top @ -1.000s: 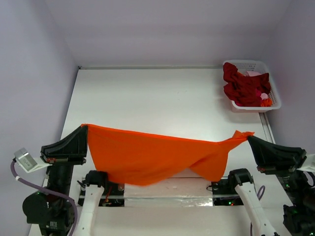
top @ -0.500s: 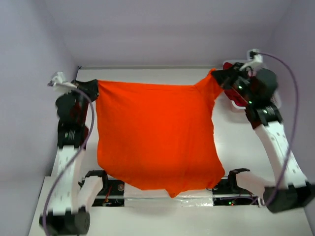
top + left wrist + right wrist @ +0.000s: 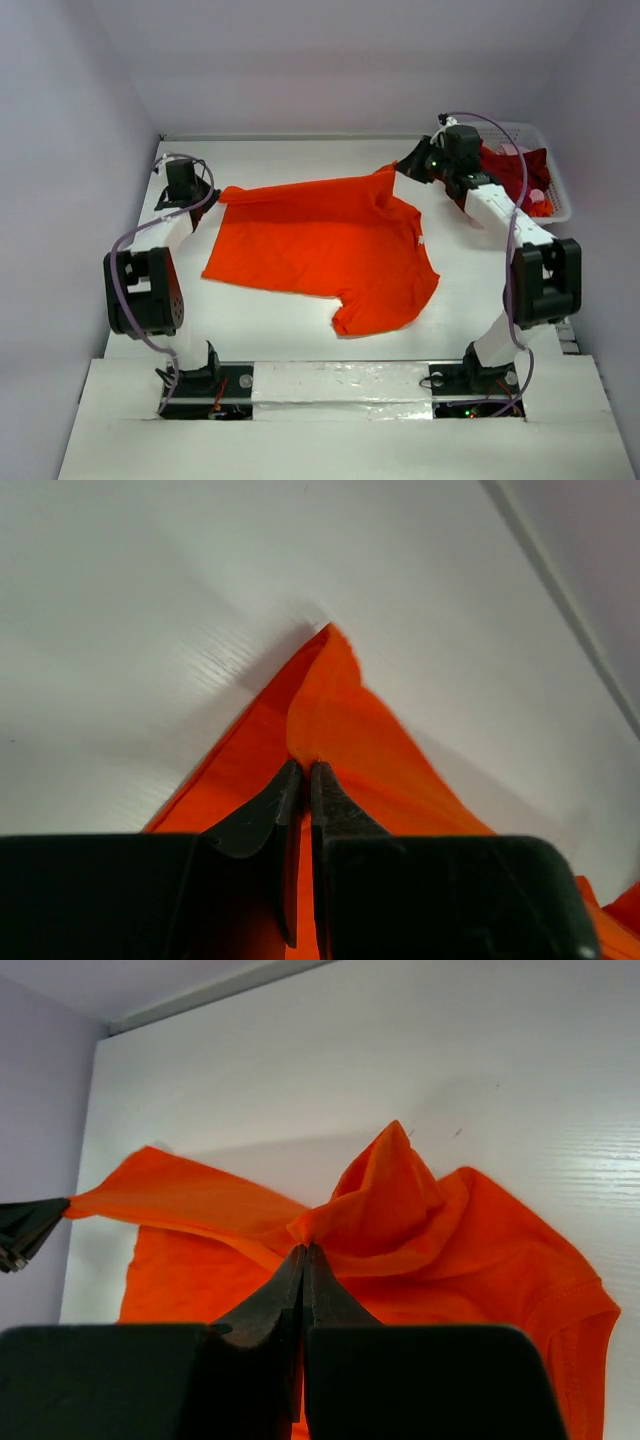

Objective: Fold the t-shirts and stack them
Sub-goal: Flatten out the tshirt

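The orange t-shirt [image 3: 320, 245] lies spread on the white table, its far edge stretched between my two grippers. My left gripper [image 3: 212, 190] is shut on the shirt's far left corner [image 3: 320, 710], low over the table. My right gripper [image 3: 400, 168] is shut on the far right corner [image 3: 390, 1190], a little above the table. A sleeve [image 3: 375, 310] lies toward the front. Dark red shirts [image 3: 495, 175] and a bit of pale pink cloth [image 3: 515, 150] fill the basket.
The white lattice basket [image 3: 555, 190] stands at the table's back right corner, just behind my right arm. The back wall runs along the table's far edge [image 3: 300, 137]. Bare table shows left and right of the orange shirt.
Both arms swung the orange shirt from hanging near the front edge up and over to the far side, then lowered it; it now lies spread on the table.
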`<state>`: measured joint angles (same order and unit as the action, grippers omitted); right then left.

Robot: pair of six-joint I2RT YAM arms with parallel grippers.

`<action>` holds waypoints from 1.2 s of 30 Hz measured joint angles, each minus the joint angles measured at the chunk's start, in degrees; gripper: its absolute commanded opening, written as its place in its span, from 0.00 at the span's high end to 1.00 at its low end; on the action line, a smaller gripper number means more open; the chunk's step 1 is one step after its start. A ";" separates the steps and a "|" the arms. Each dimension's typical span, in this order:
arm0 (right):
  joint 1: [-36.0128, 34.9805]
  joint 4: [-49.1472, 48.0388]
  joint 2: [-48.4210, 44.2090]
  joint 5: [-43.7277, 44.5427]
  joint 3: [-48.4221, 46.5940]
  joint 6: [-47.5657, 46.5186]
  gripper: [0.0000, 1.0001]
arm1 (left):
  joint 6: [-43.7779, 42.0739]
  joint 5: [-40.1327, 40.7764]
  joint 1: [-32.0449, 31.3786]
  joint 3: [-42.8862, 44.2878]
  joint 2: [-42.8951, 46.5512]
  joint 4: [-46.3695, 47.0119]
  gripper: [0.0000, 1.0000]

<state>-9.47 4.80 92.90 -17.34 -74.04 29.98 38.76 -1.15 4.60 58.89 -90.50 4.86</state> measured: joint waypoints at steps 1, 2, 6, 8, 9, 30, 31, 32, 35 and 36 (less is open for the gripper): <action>-0.02 0.02 1.97 -0.52 -1.03 0.15 1.00 | 0.13 0.13 -0.02 0.31 -1.73 -0.04 1.00; -0.11 0.24 3.89 -0.96 -1.97 0.24 1.00 | 0.17 0.24 -0.04 0.76 -3.13 -0.09 1.00; -0.44 1.86 9.49 -1.44 -5.25 -0.48 1.00 | 0.04 0.76 -0.04 4.83 -8.04 -0.44 1.00; -0.48 2.56 10.93 -1.42 -5.97 -0.90 1.00 | 0.04 0.94 -0.04 6.84 -9.14 -0.39 1.00; -0.48 2.86 11.45 -1.38 -6.32 -1.11 1.00 | 0.07 0.98 -0.04 7.61 -9.51 -0.35 1.00; -0.74 10.25 34.45 1.33 -36.09 -1.44 1.00 | 1.88 -0.61 -0.04 24.50 -25.46 1.64 1.00; -0.74 10.67 35.71 1.22 -37.86 -1.22 1.00 | 1.86 -0.79 -0.04 25.55 -26.03 1.99 1.00; -0.74 10.86 36.87 1.09 -39.26 -1.09 1.00 | 1.86 -1.01 -0.04 26.43 -26.58 2.36 1.00; -0.74 11.69 39.67 0.76 -42.62 -0.37 1.00 | 1.88 -1.90 -0.07 28.79 -28.02 3.19 1.00; -0.74 11.72 40.48 0.70 -43.58 -0.17 1.00 | 1.88 -2.14 -0.07 29.68 -28.68 3.41 1.00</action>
<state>-10.22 16.51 133.38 -16.64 -117.62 29.80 40.64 -3.29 4.54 88.58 -119.17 8.27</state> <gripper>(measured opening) 0.009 0.021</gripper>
